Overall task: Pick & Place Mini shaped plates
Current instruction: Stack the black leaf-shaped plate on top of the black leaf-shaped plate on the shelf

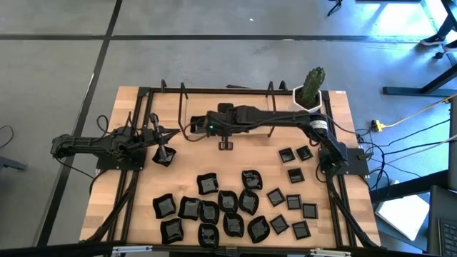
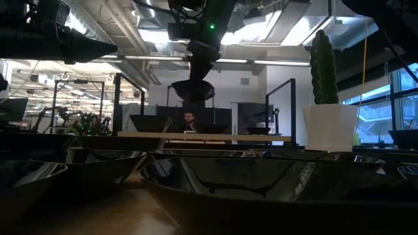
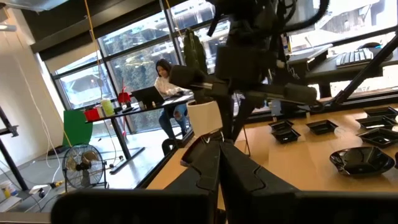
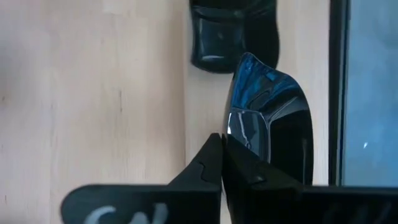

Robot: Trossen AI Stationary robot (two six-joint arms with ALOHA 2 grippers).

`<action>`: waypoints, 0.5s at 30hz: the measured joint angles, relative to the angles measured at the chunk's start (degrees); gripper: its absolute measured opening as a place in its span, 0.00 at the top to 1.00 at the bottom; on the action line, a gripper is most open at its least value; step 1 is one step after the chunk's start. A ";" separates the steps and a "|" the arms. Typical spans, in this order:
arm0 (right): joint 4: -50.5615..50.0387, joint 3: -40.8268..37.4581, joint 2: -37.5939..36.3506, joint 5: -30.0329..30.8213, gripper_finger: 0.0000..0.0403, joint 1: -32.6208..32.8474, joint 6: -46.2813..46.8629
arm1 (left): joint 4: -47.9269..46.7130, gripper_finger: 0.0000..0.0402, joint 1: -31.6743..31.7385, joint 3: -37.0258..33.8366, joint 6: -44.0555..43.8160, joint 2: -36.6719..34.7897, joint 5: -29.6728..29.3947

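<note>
Several glossy black mini shaped plates (image 1: 214, 207) lie on the near half of the wooden table, with small flat squares (image 1: 293, 178) to their right. My right arm reaches across the far half toward the left. Its gripper (image 1: 187, 128) is shut on one black plate (image 4: 267, 118), which also shows hanging in the low view (image 2: 191, 90). Another plate (image 4: 230, 31) rests on the wood beyond it. My left gripper (image 3: 219, 149) waits shut at the table's left side (image 1: 171, 132), touching nothing. My right gripper pinches the plate's rim (image 4: 231, 134) between its two fingertips. The fingers slant down from above toward the table's left. The plate hangs below the fingers (image 2: 191, 90), its hollow side up, lifted clear of the table.
A white pot with a green cactus (image 1: 308, 91) stands at the far right corner. A black metal frame (image 1: 214, 90) runs around the tabletop. In the low view, big dark plates (image 2: 248, 183) fill the foreground. People sit at desks in the room beyond.
</note>
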 joint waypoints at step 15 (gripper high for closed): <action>-1.16 -0.78 1.80 1.91 0.99 -2.27 31.30 | 0.02 0.99 0.02 0.00 -0.42 0.00 0.00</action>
